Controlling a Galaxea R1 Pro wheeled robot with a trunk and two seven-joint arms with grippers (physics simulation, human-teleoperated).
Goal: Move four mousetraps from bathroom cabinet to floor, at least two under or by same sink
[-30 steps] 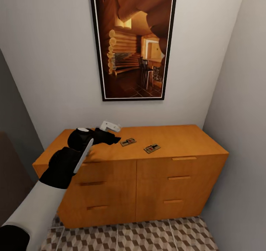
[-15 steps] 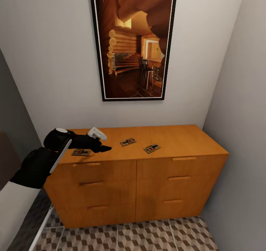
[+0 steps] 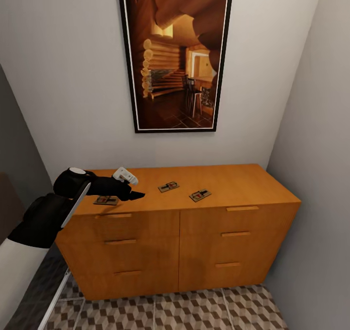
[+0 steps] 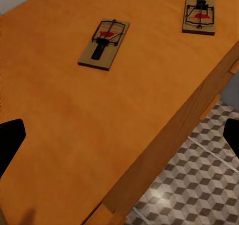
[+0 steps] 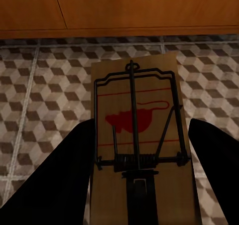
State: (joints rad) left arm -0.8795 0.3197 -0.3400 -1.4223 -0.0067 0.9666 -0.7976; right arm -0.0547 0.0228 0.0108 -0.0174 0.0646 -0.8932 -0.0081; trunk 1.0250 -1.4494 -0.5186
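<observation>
The orange-brown cabinet [image 3: 233,184] carries three mousetraps on its top: one at the left [image 3: 106,200], one in the middle [image 3: 168,187] and one further right [image 3: 200,194]. My left gripper [image 3: 136,194] hovers low over the top between the left and middle traps, open and holding nothing. In the left wrist view [image 4: 119,140] two traps [image 4: 103,44] [image 4: 200,13] lie ahead of its spread fingers [image 4: 10,140]. My right gripper [image 5: 142,170] is shut on a fourth mousetrap [image 5: 139,120], held above the bathroom floor [image 5: 45,95] in front of the cabinet base [image 5: 119,11].
A framed picture [image 3: 175,53] hangs on the wall above the cabinet. A grey wall [image 3: 316,174] closes in on the right. Cube-patterned floor tiles [image 3: 194,313] run along the cabinet's front. The cabinet's drawers [image 3: 236,234] are closed.
My left arm has swung left and drawn back over the cabinet top, uncovering the left mousetrap. The traps on the cabinet have not moved.
</observation>
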